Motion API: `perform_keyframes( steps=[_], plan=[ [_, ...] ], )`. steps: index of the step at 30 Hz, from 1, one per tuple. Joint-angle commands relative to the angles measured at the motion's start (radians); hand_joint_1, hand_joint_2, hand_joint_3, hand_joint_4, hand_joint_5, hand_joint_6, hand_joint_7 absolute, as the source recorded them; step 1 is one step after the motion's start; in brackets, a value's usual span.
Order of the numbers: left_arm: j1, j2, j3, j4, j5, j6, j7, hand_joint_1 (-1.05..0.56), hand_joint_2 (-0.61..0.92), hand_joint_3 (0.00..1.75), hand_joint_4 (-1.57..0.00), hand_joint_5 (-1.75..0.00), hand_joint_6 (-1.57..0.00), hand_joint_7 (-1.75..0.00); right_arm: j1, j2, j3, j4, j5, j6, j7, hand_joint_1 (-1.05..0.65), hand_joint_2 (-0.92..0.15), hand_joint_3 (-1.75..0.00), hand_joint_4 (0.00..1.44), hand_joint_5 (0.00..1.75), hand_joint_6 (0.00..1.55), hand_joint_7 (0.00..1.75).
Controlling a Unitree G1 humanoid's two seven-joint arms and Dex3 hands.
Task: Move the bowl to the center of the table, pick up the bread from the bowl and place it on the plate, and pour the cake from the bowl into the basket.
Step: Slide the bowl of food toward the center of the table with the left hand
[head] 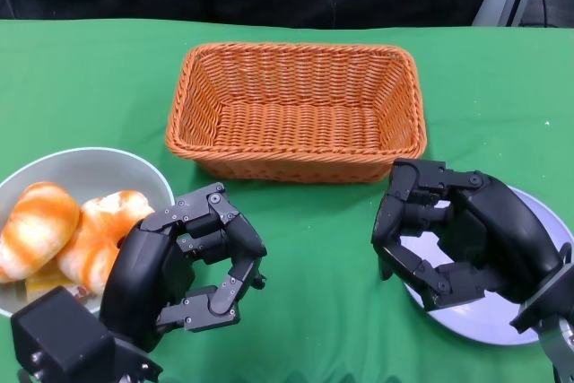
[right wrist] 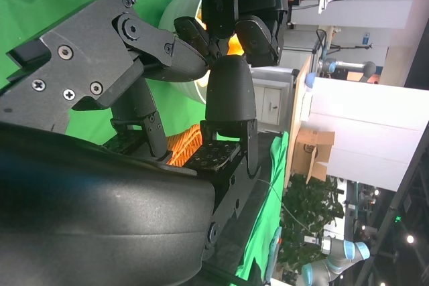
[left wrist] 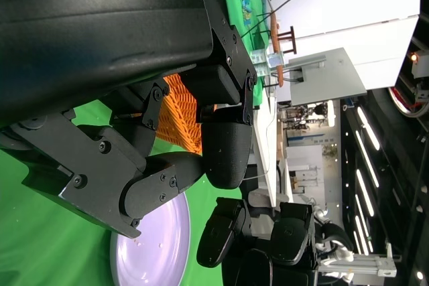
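Left hand point(head: 193, 262) lower left, right hand point(head: 448, 235) lower right: both empty, fingertips nearly together, loosely curled. Bowl point(head: 134, 168) at left edge, bread point(head: 36, 226) inside; plate point(head: 484, 316) under right hand; basket point(head: 296, 109) upper centre. Next: grip bowl rim firmly, slide level toward centre

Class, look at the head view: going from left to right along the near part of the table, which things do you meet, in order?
Bowl with bread → left hand → right hand → plate.
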Motion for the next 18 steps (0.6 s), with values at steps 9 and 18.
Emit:
perform_keyframes(
  steps=[9,18],
  plan=[
    [-0.010,0.006,0.005,0.018,0.001,-0.019,0.004,-0.18,0.58,0.98,-0.76,-1.57,-0.81,-1.31,-0.001,-0.007,-0.005,0.013,0.005,-0.017,0.001,-0.20,-0.50,-1.04,0.73,1.67,0.67,1.34],
    [-0.040,0.015,0.043,-0.035,-0.030,0.020,0.019,-0.16,0.52,1.11,-0.74,-1.58,-0.78,-1.32,-0.013,-0.004,-0.002,0.038,0.001,-0.026,-0.001,-0.20,-0.51,-1.02,0.73,1.67,0.67,1.35]
  ],
)
